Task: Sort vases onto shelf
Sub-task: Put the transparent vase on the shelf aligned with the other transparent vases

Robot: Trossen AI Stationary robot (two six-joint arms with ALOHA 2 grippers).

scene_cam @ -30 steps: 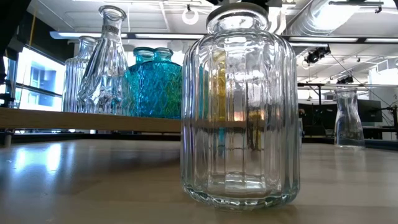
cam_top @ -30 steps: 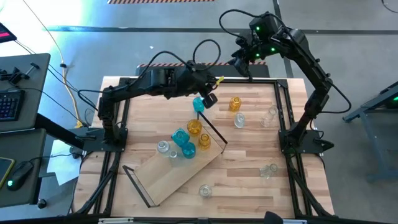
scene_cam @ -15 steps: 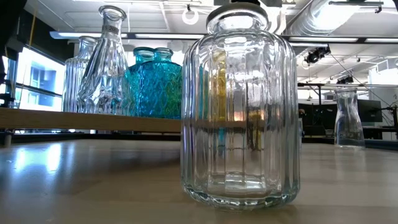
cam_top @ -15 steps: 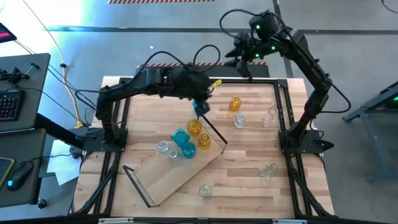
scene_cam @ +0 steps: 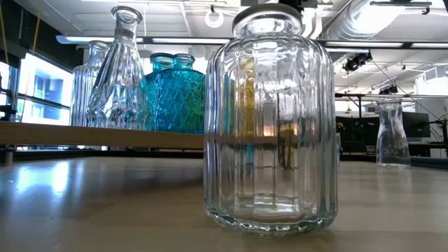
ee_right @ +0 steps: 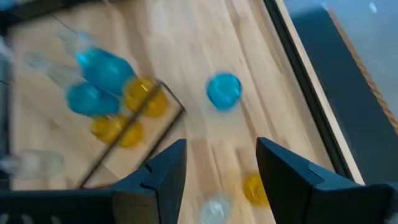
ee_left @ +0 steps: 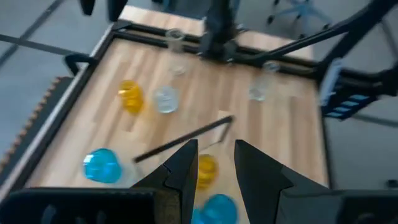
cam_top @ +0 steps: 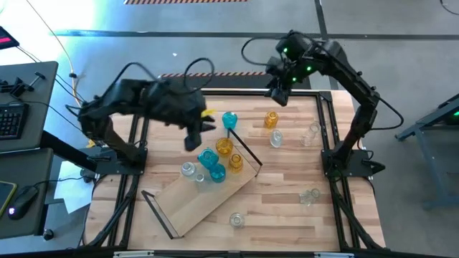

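The left gripper hung open and empty near the shelf's wire-framed end; the right gripper, also open and empty, hovered over the table's far edge. The round teal-blue glass vase stood just beside the light-wood board shelf. Smooth glass probably slips, so the vase wants a low, centred grip.

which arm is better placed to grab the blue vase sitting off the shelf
Right, probably. The right gripper hangs open at the table's far edge, near the blue vase, facing it. The left gripper, also open, sits about as near but over by the shelf.
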